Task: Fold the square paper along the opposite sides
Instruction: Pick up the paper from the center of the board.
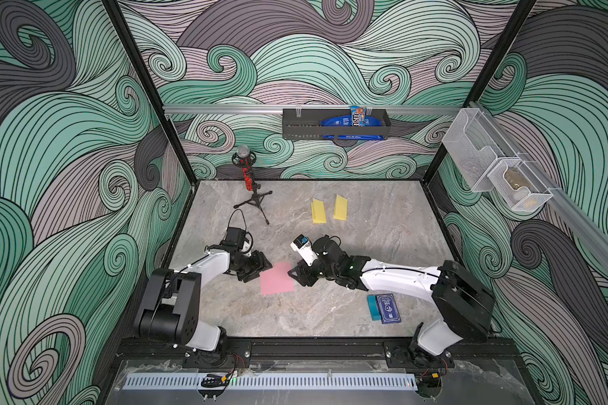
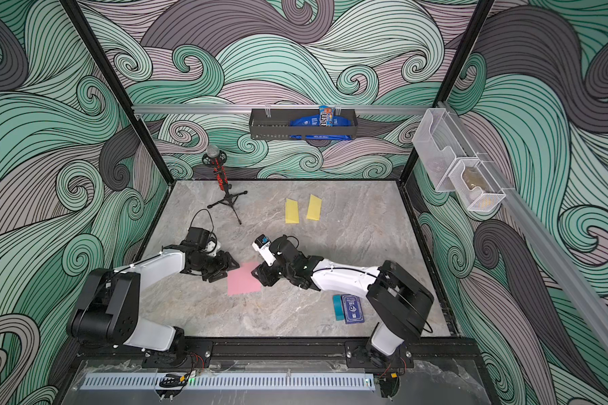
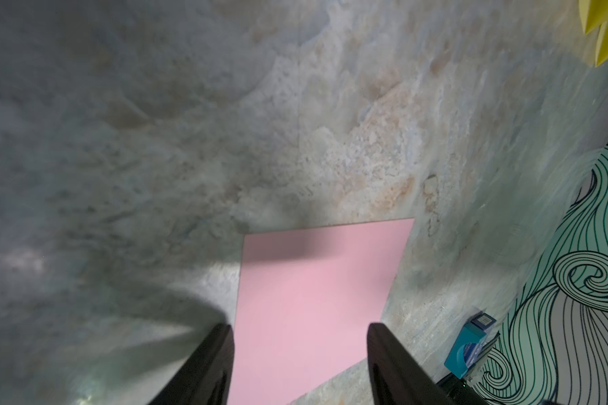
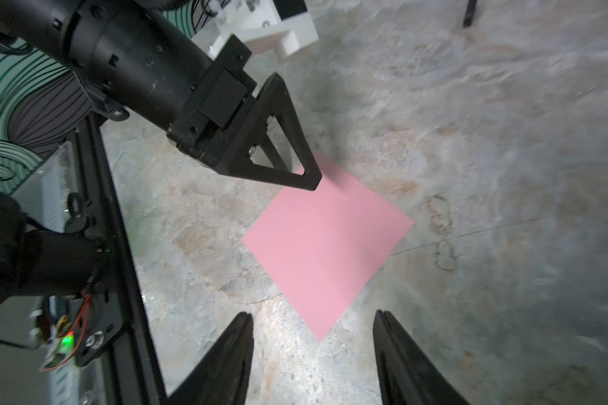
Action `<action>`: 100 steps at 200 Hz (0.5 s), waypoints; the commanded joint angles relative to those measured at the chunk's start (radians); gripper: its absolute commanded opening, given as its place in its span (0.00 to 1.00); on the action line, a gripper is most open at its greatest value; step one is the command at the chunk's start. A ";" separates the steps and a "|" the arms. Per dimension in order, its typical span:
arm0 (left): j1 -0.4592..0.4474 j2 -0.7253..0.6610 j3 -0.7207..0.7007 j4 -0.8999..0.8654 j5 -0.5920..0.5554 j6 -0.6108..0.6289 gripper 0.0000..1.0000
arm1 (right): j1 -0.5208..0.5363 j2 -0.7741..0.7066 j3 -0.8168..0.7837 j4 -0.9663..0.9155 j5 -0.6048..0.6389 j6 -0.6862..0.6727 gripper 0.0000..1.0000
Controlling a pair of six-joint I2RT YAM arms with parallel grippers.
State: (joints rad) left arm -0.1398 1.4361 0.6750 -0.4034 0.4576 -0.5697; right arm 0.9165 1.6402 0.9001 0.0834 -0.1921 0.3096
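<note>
A pink square paper point(image 1: 277, 278) point(image 2: 243, 277) lies flat and unfolded on the marble table, between the two arms. My left gripper point(image 1: 260, 270) point(image 2: 227, 270) sits at its left edge, jaws open; in the left wrist view the paper point(image 3: 313, 291) spreads between the two black fingertips point(image 3: 225, 333). My right gripper point(image 1: 295, 275) point(image 2: 258, 275) stands open at the paper's right corner; in the right wrist view that corner point(image 4: 325, 259) points into the gap between the fingers point(image 4: 243, 326). Neither gripper holds anything.
Two folded yellow papers point(image 1: 318, 211) point(image 1: 341, 207) lie farther back. A microphone on a small tripod point(image 1: 251, 191) stands at the back left. A blue card box with a teal piece point(image 1: 385, 308) lies near the right arm. A black wall basket point(image 1: 336, 123) holds snack packets.
</note>
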 commanded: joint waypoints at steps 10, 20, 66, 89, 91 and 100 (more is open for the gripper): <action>-0.003 -0.057 0.051 -0.071 -0.064 0.013 0.65 | -0.053 0.058 0.009 -0.004 -0.229 0.117 0.56; -0.003 -0.037 0.069 -0.087 -0.079 0.027 0.67 | -0.074 0.077 0.008 -0.004 -0.265 0.130 0.56; -0.006 0.057 0.064 -0.062 -0.074 0.049 0.71 | -0.105 0.184 0.028 -0.003 -0.320 0.143 0.50; -0.014 0.088 0.059 -0.055 -0.051 0.053 0.71 | -0.102 0.230 0.038 -0.004 -0.317 0.130 0.48; -0.015 0.090 0.060 -0.055 -0.049 0.053 0.71 | -0.102 0.232 0.040 -0.004 -0.317 0.129 0.48; -0.017 0.107 0.062 -0.059 -0.040 0.054 0.71 | -0.099 0.247 0.044 -0.004 -0.319 0.126 0.48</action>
State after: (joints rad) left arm -0.1417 1.4990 0.7326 -0.4335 0.4038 -0.5400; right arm 0.8085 1.8595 0.9123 0.0811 -0.4778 0.4381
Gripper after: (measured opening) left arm 0.713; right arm 0.484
